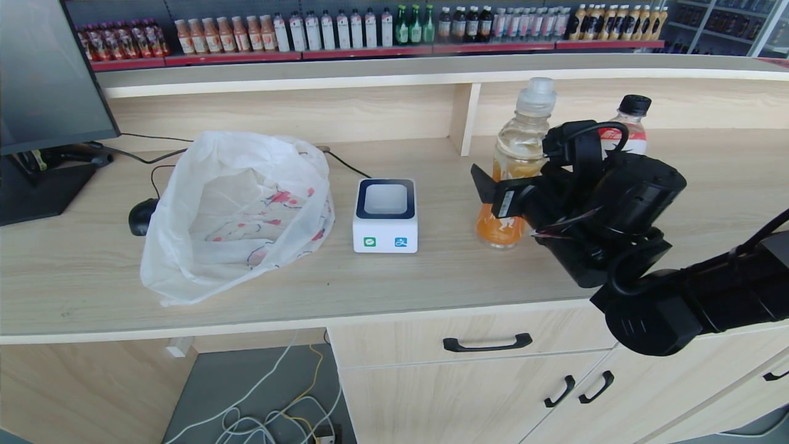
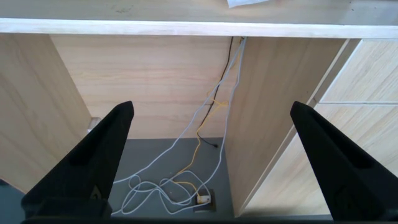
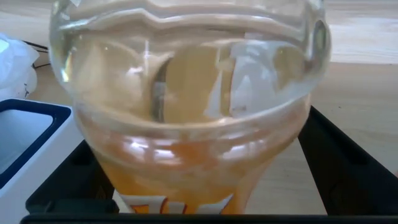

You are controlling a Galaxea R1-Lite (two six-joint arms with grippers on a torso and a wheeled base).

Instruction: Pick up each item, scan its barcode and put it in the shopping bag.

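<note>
Head view: the juice bottle [image 1: 516,148], clear above and orange below, stands upright on the wooden counter [image 1: 431,277] right of centre. The right gripper [image 1: 505,192] is at its lower half, one black finger [image 1: 484,182] showing just left of the bottle. In the right wrist view the bottle [image 3: 186,93] sits between the two fingers [image 3: 348,168], which are spread wide to either side. They do not press on it yet.

A second bottle [image 1: 630,126] with a black cap stands behind, in the upper right. The white scanner [image 1: 385,216] sits at centre, and the open white shopping bag [image 1: 234,209] just left of it. A mouse [image 1: 142,216] and a monitor [image 1: 49,68] are at far left.

In the left wrist view the left gripper [image 2: 208,155] is held in front of the counter edge, jaws wide apart and holding nothing, above cables [image 2: 180,180] on the floor.
</note>
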